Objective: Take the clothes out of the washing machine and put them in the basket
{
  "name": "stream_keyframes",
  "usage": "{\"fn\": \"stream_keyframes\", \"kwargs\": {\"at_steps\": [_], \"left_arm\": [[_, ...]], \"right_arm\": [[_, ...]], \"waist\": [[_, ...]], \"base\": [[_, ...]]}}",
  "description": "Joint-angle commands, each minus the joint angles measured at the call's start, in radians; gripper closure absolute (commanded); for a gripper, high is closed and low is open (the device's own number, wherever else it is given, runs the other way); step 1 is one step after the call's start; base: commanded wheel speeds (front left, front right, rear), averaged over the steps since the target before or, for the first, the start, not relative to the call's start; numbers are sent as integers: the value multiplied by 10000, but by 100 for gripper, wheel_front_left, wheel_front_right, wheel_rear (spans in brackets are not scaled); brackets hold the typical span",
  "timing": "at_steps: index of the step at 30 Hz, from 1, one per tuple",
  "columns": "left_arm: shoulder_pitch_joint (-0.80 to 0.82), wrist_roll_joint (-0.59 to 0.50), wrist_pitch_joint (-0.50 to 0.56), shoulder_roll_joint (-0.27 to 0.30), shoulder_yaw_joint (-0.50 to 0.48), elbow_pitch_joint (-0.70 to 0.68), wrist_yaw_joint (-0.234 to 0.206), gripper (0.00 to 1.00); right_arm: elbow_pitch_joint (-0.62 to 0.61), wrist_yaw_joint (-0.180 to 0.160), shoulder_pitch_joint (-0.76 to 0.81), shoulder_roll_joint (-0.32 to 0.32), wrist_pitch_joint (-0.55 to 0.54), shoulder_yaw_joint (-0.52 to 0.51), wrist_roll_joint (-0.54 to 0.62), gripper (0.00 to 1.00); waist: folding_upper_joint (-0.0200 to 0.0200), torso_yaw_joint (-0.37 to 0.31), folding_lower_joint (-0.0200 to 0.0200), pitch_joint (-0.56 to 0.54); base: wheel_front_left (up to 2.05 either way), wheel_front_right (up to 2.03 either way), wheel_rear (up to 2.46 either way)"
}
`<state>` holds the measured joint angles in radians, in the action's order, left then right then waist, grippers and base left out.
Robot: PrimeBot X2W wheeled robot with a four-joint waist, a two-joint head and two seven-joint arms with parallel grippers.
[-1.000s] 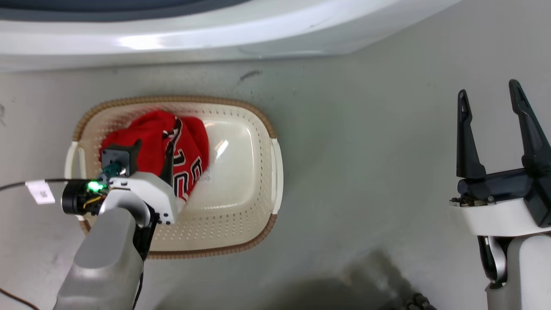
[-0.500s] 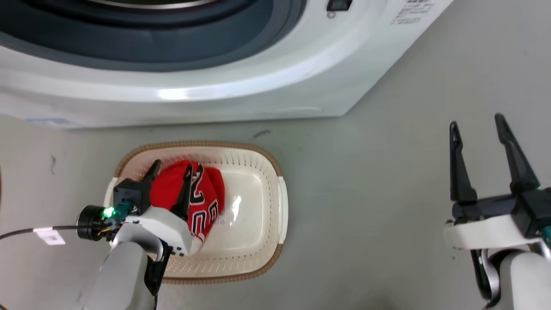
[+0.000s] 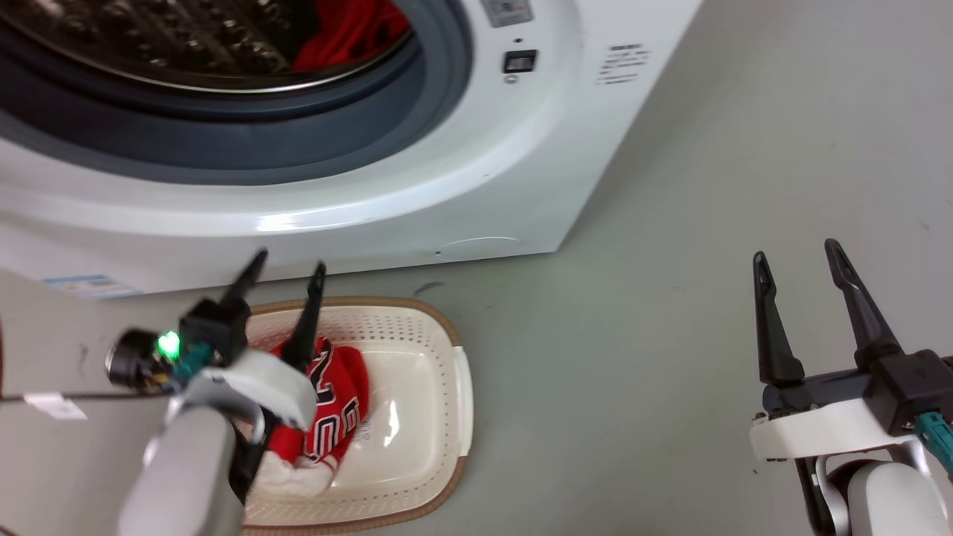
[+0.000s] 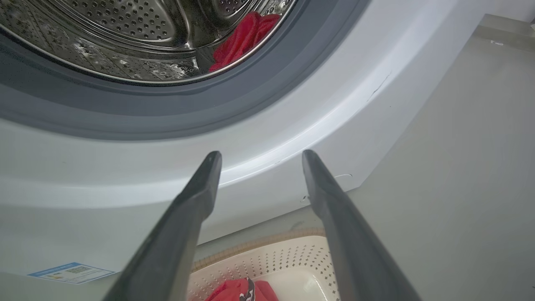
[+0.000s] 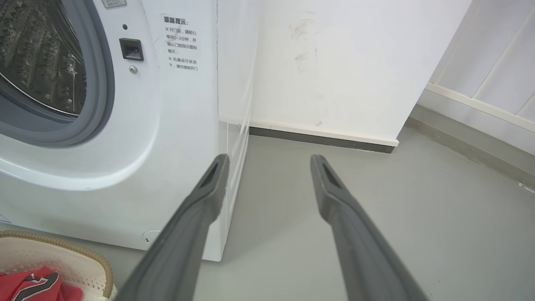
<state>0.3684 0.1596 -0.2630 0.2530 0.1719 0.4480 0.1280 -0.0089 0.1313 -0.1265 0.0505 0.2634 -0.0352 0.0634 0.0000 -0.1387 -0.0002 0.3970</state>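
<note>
Head cam: high up, tilted fwd and down. Takes in washing machine (image 3: 521,149) front and basket (image 3: 387,327) on floor (image 3: 670,186) before it, mid-range.

L wrist cam: low, close to machine, aimed fwd and slightly down at its lower front.

R wrist cam: low, further right, aimed past machine's corner toward wall (image 5: 334,62).

All 3 share porthole rim (image 3: 443,97), drum + part of basket.

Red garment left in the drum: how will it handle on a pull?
Likely floppy: the drum garment lies crumpled, so it should drape and trail from a pinch. Probably light, thin cloth like the basket garment, which slumps in a heap. It may drag over the grey seal coming out.
</note>
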Motion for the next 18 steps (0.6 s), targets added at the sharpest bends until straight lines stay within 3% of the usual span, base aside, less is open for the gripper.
{"fn": "stream_keyframes", "kwargs": {"at_steps": [1,6,18], "left_arm": [[458,84,-26,206,56,-66,8,0],[1709,657,762,978,207,-24,16,0],[6385,2004,5853,3569,1550,248,19,0]], "right_arm": [[5,-10,78,-5,21,25,-79,0],[11,-12,54,-5,21,200,-326,0],[-55,-10,-188,-15,21,665,-1253,0]], "waist": [[0,-302,2,14],[0,-1054,2,409],[0,-2791,2,2279]], "base": [[0,0,0],[0,0,0],[0,0,0]]}}
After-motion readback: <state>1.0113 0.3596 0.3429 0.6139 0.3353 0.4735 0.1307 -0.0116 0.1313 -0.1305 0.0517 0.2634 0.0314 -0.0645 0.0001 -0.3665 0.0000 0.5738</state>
